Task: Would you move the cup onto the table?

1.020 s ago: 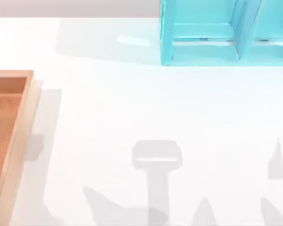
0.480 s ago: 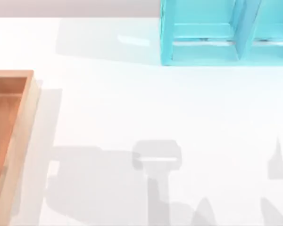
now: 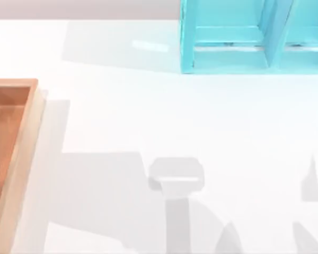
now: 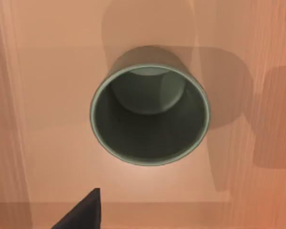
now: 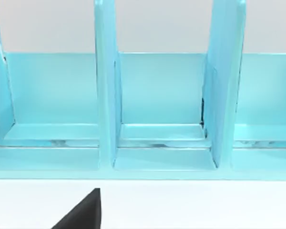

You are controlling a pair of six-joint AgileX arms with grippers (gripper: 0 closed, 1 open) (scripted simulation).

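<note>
Small olive-grey handleless cup [image 4: 150,114] stands upright on the floor of the orange-brown wooden tray [image 3: 10,159], seen straight down its dark hollow from the left wrist view; bare tray floor all round it, a raised wooden wall [image 4: 7,119] near on one side, not touching. The tray lies at the left edge of the glossy white desk [image 3: 175,116], reaching toward the near-left corner. Left hand [image 4: 81,214] hovers above the cup, one dark fingertip [image 4: 83,214] showing low in its wrist view, apart from the cup's rim; whether that hand is spread or pressed together, cannot tell. Turquoise shelf unit [image 3: 254,37] stands along the far edge of the desk toward the right, upright dividers splitting it into open compartments. Right hand [image 5: 81,214] faces the shelf unit [image 5: 157,109] from the desk side, one dark fingertip [image 5: 83,214] showing over the white surface [image 5: 181,205]; its spread cannot be told either. Middle of the desk carries grey shadows and nothing standing between tray and shelf unit.
</note>
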